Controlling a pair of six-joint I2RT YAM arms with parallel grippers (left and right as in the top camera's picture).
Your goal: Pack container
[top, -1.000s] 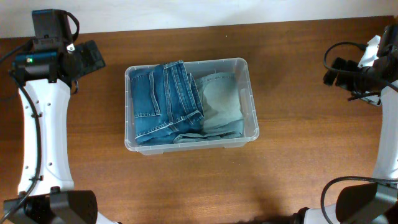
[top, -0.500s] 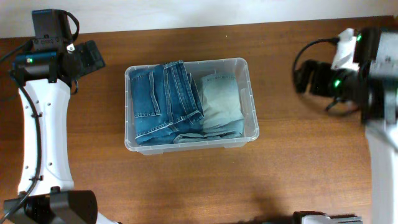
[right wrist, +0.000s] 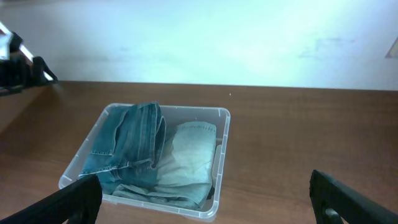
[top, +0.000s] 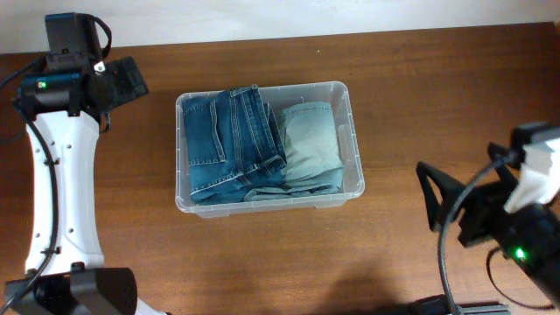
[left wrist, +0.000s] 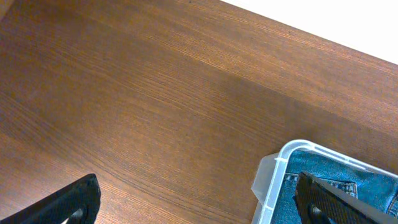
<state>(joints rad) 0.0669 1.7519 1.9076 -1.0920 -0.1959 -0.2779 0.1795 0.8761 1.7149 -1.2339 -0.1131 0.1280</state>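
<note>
The clear container (top: 357,171) sits mid-table. Folded blue jeans (top: 229,140) fill its left part, and a paler folded pair (top: 311,144) lies beside them on the right. My left gripper (top: 131,80) hovers open off the container's far-left corner. In the left wrist view it (left wrist: 196,208) spans bare wood and the container's corner (left wrist: 273,180). My right gripper (top: 451,206) is raised at the lower right, open and holding nothing. Its wrist view looks over the container (right wrist: 222,134), the blue jeans (right wrist: 127,146) and the pale pair (right wrist: 189,155), with the gripper (right wrist: 205,205) standing wide.
The brown wooden table (top: 411,96) runs up to a white wall (top: 262,17) at the back. The left arm's white link (top: 52,175) lies along the left edge. The right arm's body and cables (top: 516,236) fill the lower right corner.
The right arm swung from the far-right back edge down to the lower right, nearer the camera. The left arm, container and jeans have not moved.
</note>
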